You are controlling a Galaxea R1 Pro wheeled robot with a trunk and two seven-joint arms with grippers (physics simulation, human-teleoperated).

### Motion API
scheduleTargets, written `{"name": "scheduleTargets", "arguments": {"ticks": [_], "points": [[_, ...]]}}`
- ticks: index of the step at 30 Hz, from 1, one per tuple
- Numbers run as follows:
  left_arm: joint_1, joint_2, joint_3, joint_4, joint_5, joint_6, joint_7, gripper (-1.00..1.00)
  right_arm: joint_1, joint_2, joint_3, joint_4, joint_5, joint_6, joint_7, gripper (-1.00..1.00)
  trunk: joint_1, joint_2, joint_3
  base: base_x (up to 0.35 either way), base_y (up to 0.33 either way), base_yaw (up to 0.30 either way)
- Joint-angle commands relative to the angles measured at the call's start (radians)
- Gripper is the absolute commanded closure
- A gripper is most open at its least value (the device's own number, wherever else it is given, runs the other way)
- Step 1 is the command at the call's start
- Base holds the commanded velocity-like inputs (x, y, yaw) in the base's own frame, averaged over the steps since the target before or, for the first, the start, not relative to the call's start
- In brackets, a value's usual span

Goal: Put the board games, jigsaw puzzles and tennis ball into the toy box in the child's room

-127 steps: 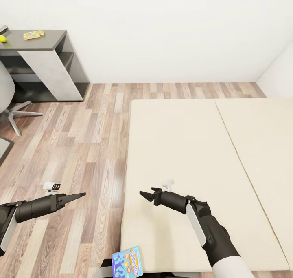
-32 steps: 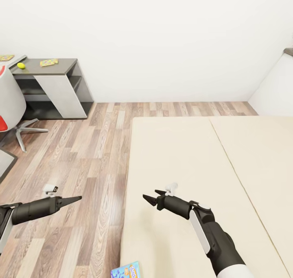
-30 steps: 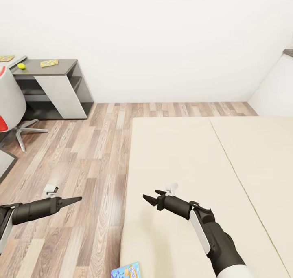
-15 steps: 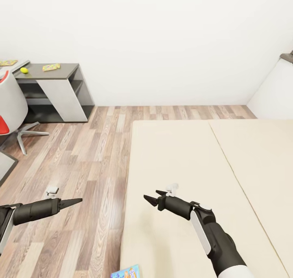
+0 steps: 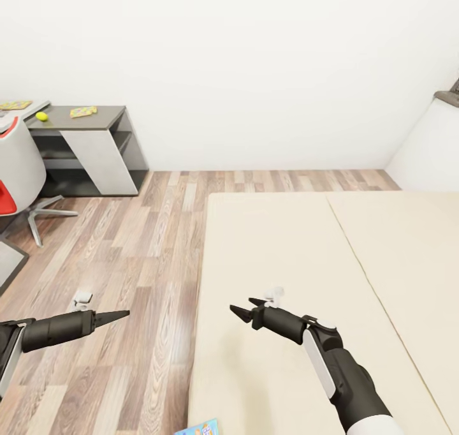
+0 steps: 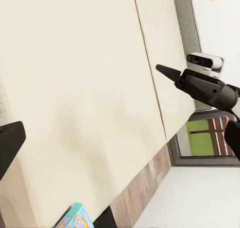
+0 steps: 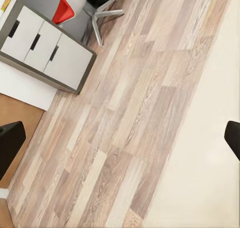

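Head view, right gripper (image 5: 240, 309) spread above bed (image 5: 274, 243)

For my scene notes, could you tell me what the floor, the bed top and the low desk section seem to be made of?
The floor looks like matte wood plank, grained boards in mixed brown-grey tones. The bed top looks like plain beige fabric or foam, with one seam. The low desk section looks like smooth dark-grey laminate, possibly painted board, with a light-grey panel.
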State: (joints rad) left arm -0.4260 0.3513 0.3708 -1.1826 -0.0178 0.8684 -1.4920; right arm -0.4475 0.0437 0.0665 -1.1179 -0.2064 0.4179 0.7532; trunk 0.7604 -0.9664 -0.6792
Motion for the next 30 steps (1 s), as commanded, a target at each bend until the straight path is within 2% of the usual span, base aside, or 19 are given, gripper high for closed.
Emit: {"name": "scheduleTargets", "arguments": {"ticks": [1, 13, 30], "points": [[0.000, 0.000, 0.000, 0.000, -0.002, 0.011, -0.002, -1.00, 0.000, -0.001, 0.000, 0.000, -0.009, 0.009, 0.000, -1.00, 0.000, -0.001, 0.001, 0.000, 0.000, 0.000], [0.000, 0.000, 0.000, 0.000, -0.002, 0.011, 0.019, -1.00, 0.000, -0.014, -0.001, 0.000, -0.010, 0.009, -0.002, -1.00, 0.000, -0.001, 0.020, 0.000, 0.000, 0.000], [0.000, -0.004, -0.001, 0.000, -0.002, 0.011, 0.053, -1.00, 0.000, -0.017, -0.001, 0.002, -0.011, 0.010, -0.007, -1.00, 0.000, -0.001, 0.048, 0.000, 0.000, 0.000]]}}
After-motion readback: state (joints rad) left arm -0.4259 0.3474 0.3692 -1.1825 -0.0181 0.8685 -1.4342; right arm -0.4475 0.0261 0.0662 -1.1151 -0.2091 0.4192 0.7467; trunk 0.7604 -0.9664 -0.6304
